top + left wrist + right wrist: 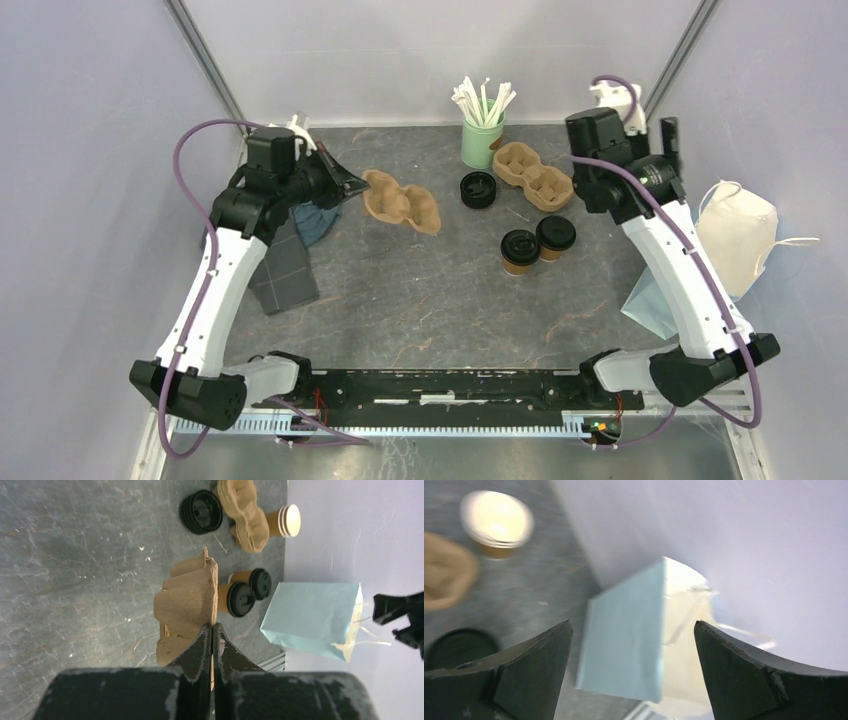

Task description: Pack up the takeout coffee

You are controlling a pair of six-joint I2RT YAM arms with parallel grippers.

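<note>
We take the stack of black plastic lids (478, 189) as ref.

1. Takeout coffee: first small brown kraft-paper cup w/ round black lid (520, 250) and second lidded cup (555, 235) stand upright, side by side, just right of ref, nearer the arm bases.
2. L gripper (212, 630): jaws narrow, pinched on rim of brown moulded-pulp cup carrier (187, 605), left of ref.
3. R gripper (633, 625): jaws wide, gripping nothing. Light-blue paper bag (624, 645) lies beyond them, well right of ref.

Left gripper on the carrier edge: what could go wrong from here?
The left gripper pinches only the thin rim of the cup carrier; it may slip or tear when moved.
The lidded cups stand past its far end; a swing could topple them.
</note>
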